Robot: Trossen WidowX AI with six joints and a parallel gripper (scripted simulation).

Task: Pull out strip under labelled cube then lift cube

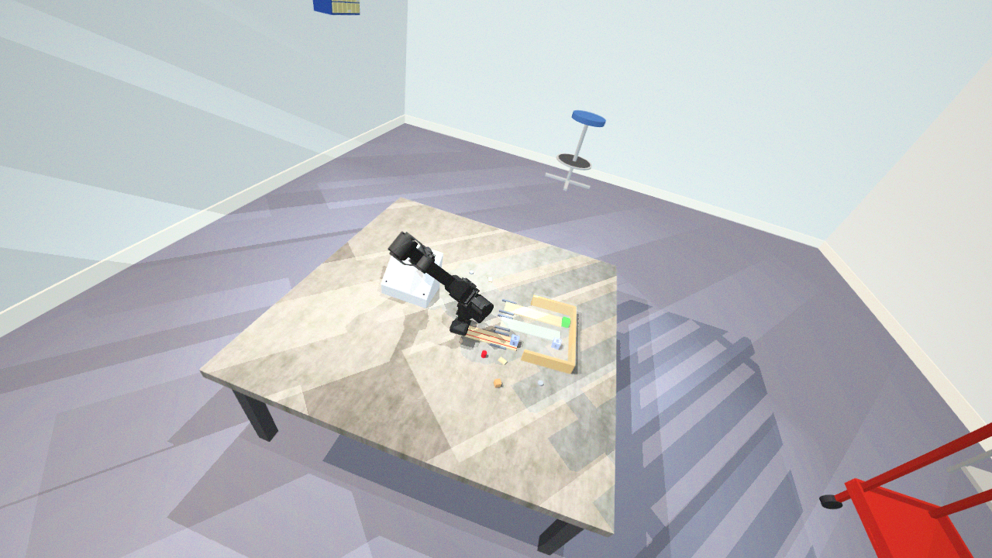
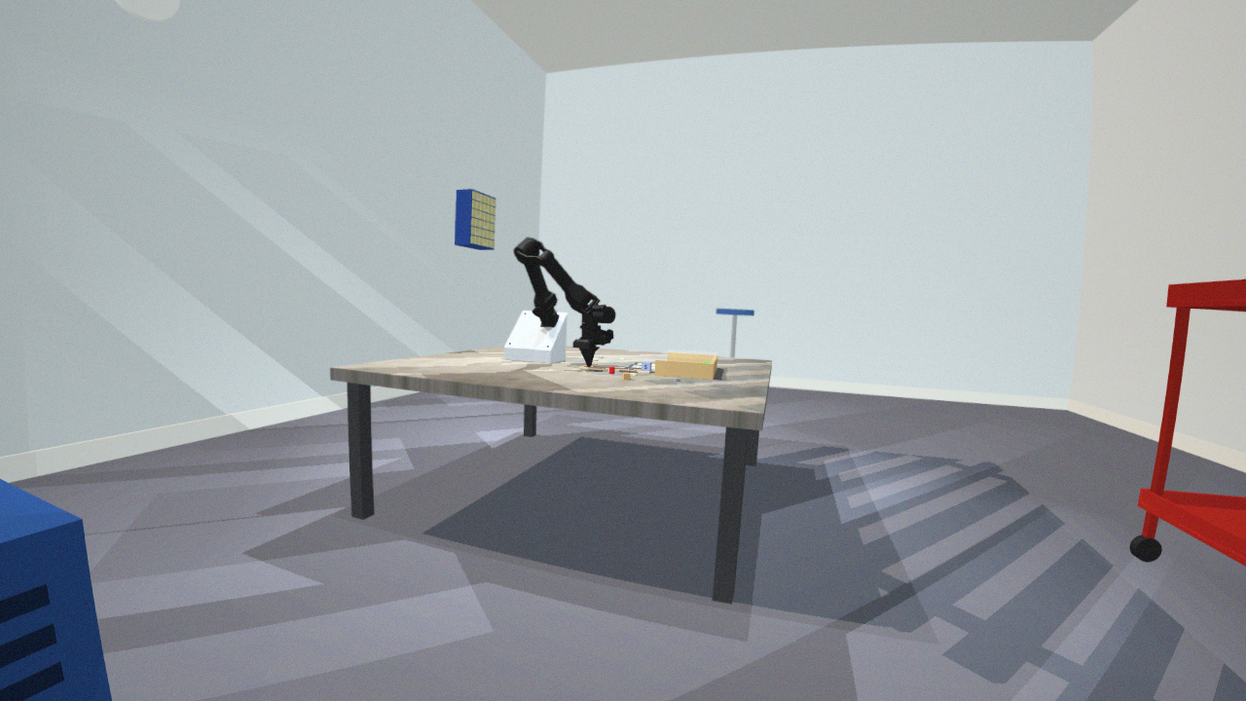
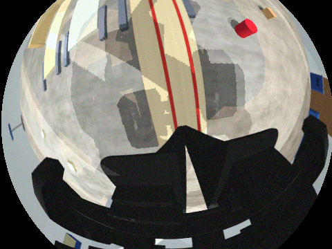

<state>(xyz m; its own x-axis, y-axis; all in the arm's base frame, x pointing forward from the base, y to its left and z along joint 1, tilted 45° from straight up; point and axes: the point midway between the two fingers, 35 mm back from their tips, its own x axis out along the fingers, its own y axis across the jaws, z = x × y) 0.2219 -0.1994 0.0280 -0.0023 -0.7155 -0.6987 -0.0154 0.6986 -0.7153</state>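
One cube [image 1: 556, 344] lies inside the frame [image 1: 573, 339] [image 2: 685, 369] [image 3: 42, 34]; another cube [image 1: 514, 340] [image 2: 645, 367] (just outside) sits on a strip [image 1: 489, 338] [image 3: 180, 69]

Bright, with hard striped shadows.

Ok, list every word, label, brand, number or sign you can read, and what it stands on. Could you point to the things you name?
None can be read.
Blue-and-white cube [image 1: 514, 340] [image 2: 645, 367] on the red-striped strip [image 1: 485, 337] [image 3: 166, 45]: marked, too small to read.
Similar cube [image 1: 556, 343] inside the wooden frame [image 1: 573, 339] [image 2: 685, 369]: also too small.

Red lines run along a pale strip [image 3: 180, 69] reaching the closed claw [image 3: 182, 129], a red cylinder [image 3: 245, 28] well apart.
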